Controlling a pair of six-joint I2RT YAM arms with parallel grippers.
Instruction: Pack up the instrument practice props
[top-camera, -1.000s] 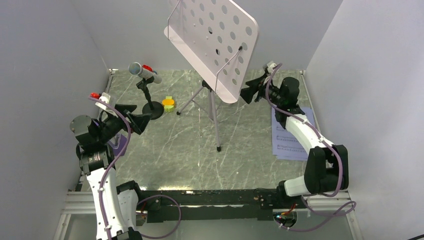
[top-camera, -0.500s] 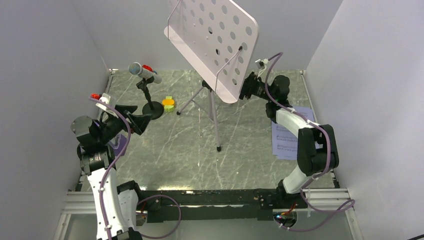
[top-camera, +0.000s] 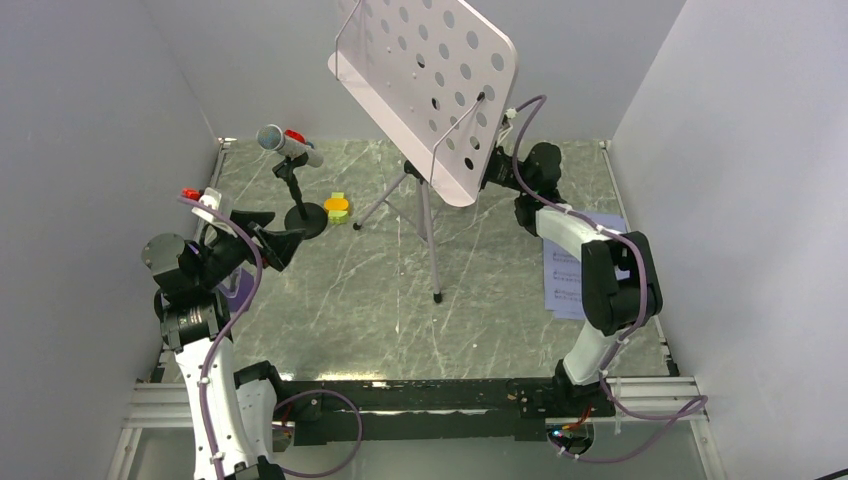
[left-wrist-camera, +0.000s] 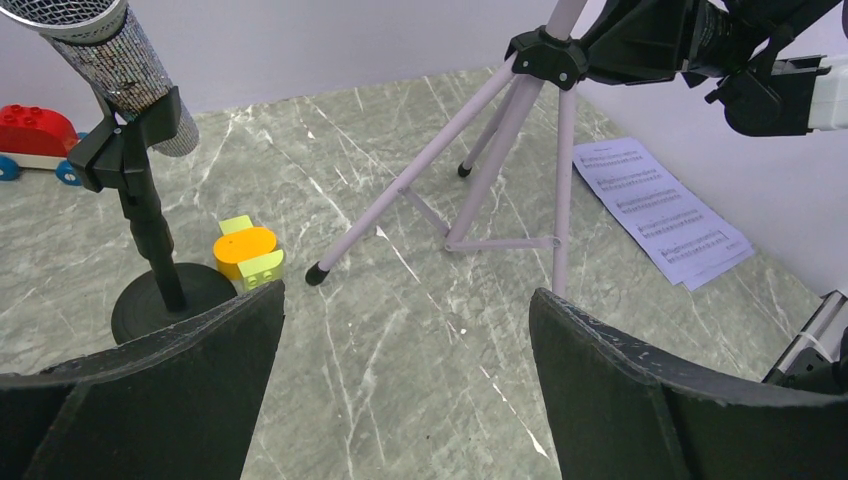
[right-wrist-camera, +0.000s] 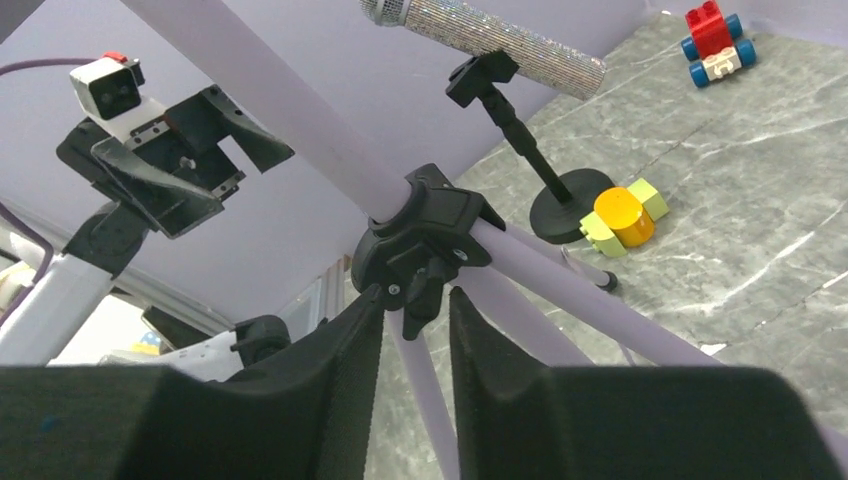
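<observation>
The grey perforated music stand (top-camera: 425, 60) rises on tripod legs at the back middle. My right gripper (top-camera: 490, 172) reaches under its desk. In the right wrist view its jaws (right-wrist-camera: 418, 295) stand narrow around the black knob of the stand's leg hub (right-wrist-camera: 425, 235). My left gripper (top-camera: 265, 232) hangs wide open at the left with nothing between its fingers (left-wrist-camera: 405, 300). Just past it are the silver microphone (top-camera: 288, 145) on its black stand and the orange-and-yellow-green block (top-camera: 337, 208). The sheet-music pages (top-camera: 562, 288) lie at the right. The purple metronome (top-camera: 238, 283) is mostly hidden behind my left arm.
A red toy car (top-camera: 293, 136) sits in the back left corner behind the microphone. Grey walls close in the marbled table on the left, back and right. The tripod's legs (left-wrist-camera: 400, 190) spread across the table's middle.
My right arm has swung left and forward to the stand, and its jaws have narrowed around the hub's knob. The left arm has not moved.
</observation>
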